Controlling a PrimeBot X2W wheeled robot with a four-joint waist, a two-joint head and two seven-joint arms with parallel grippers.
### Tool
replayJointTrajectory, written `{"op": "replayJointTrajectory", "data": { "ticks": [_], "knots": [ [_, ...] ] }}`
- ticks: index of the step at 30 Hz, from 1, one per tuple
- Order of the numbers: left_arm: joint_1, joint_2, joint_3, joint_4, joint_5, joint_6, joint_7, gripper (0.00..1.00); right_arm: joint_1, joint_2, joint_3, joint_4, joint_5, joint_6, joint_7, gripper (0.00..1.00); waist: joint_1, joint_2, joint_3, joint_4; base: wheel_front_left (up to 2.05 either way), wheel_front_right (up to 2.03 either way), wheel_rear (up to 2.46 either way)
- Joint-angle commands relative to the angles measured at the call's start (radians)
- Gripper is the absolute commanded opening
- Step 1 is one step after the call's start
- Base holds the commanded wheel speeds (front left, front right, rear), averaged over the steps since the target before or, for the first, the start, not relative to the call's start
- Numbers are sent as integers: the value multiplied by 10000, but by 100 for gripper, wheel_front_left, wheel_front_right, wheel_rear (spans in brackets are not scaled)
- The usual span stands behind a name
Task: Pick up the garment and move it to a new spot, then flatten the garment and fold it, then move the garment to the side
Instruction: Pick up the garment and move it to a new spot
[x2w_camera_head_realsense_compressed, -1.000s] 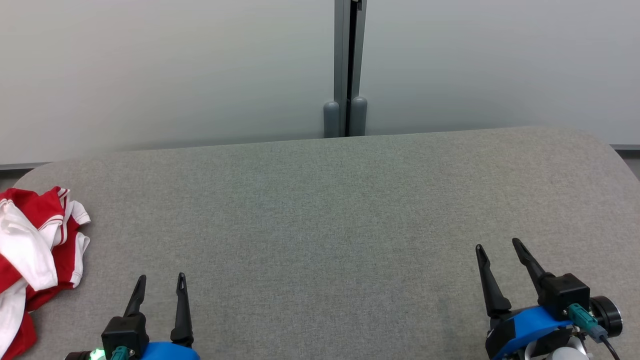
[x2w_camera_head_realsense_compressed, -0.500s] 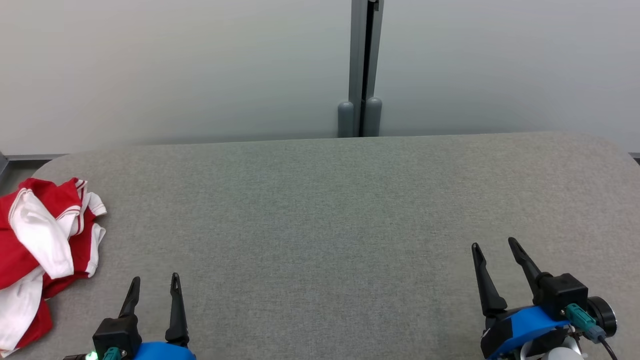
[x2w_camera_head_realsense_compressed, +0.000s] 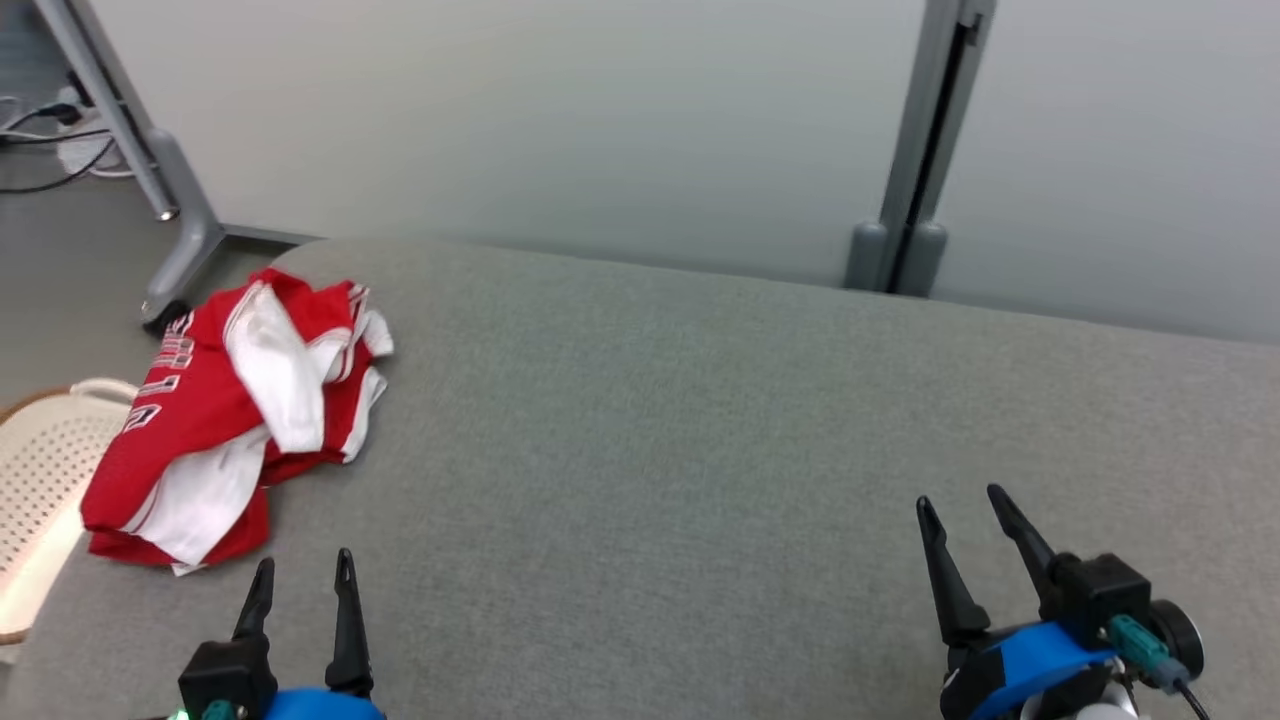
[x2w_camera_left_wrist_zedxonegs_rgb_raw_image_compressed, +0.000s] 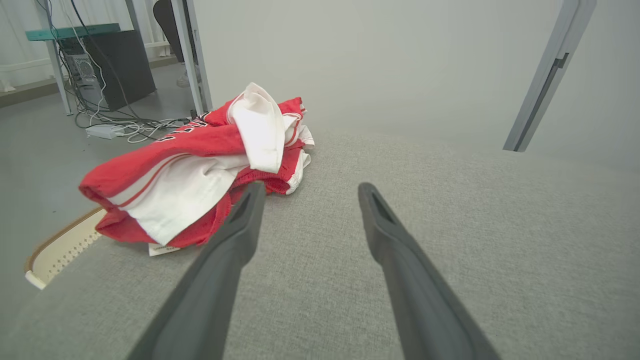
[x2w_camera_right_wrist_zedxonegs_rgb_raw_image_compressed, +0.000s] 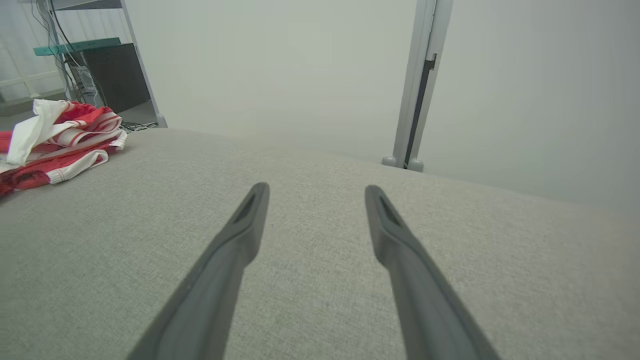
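The garment (x2w_camera_head_realsense_compressed: 225, 410) is a crumpled red and white piece lying in a heap at the left end of the grey table (x2w_camera_head_realsense_compressed: 700, 430). In the left wrist view the garment (x2w_camera_left_wrist_zedxonegs_rgb_raw_image_compressed: 200, 165) sits just ahead and to the left of my fingers. My left gripper (x2w_camera_head_realsense_compressed: 303, 568) stands open near the front edge, below the garment and apart from it, with nothing between its fingers. My right gripper (x2w_camera_head_realsense_compressed: 962, 502) is open at the lower right, far from the cloth. In the right wrist view the garment (x2w_camera_right_wrist_zedxonegs_rgb_raw_image_compressed: 60, 137) lies at the far left.
A pale perforated basket (x2w_camera_head_realsense_compressed: 40, 470) stands on the floor beside the table's left end. A grey frame leg (x2w_camera_head_realsense_compressed: 160, 190) and cables are behind it. A grey post (x2w_camera_head_realsense_compressed: 915, 180) rises against the white wall at the back.
The head camera has turned to the left, so the whole garment and the floor at the left now show. Both grippers stay open and have moved sideways and turned.
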Motion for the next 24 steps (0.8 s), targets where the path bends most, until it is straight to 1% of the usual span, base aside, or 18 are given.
{"op": "replayJointTrajectory", "data": {
  "ticks": [1, 4, 10, 15, 18, 24],
  "knots": [
    [-73, -17, 36, -10, 23, 7, -30, 100, 10, -2, -14, 4, -2, 1, -58, 100, 0, 0, 339, 496, 0, 0, 0],
    [46, -18, 127, -22, -22, 58, -30, 100, -105, 37, 155, 51, 58, 1, -58, 100, 0, 0, 369, 1068, 0, 0, 0],
    [165, -23, 277, -24, -102, 8, -30, 100, -140, 94, 429, 189, 166, 1, -56, 100, 0, 0, 335, 2168, 0, 0, 0],
    [251, -22, 453, -18, -174, -5, -30, 100, -114, 122, 578, 261, 162, 1, -56, 100, 0, 0, 295, 2820, 0, 0, 0],
    [345, -25, 569, -76, -254, 3, -30, 100, -208, 137, 720, 313, 150, 1, -58, 100, 0, 0, 399, 2969, 0, 0, 0],
    [388, -19, 592, -169, -413, 110, -30, 100, -366, 54, 848, 420, 184, 1, -58, 100, 0, 0, 597, 3018, 0, 0, 0]
  ]
}}
